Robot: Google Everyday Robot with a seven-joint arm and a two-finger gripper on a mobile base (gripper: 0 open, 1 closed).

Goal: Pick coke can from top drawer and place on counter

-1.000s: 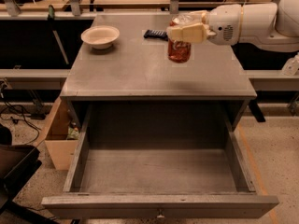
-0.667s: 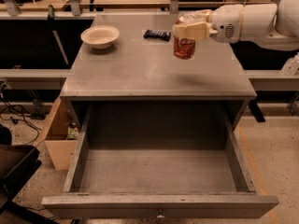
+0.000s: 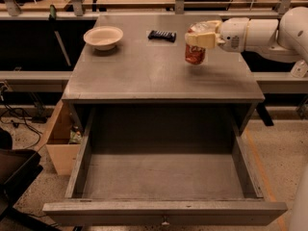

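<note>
One can [image 3: 195, 55], clamped tight in the gripper [image 3: 198, 36], sits low over the counter [image 3: 144, 71] at its right rear. It has drifted rightward this past second, the drawer [image 3: 163, 177] lies empty, and only lowering and release seem left.

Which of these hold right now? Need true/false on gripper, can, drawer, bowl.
The gripper is shut on the coke can at the right rear of the counter. True.
The top drawer is closed. False: it is pulled open.
The coke can lies in the top drawer. False: the gripper holds it.
The bowl sits on the counter's left rear. True.
</note>
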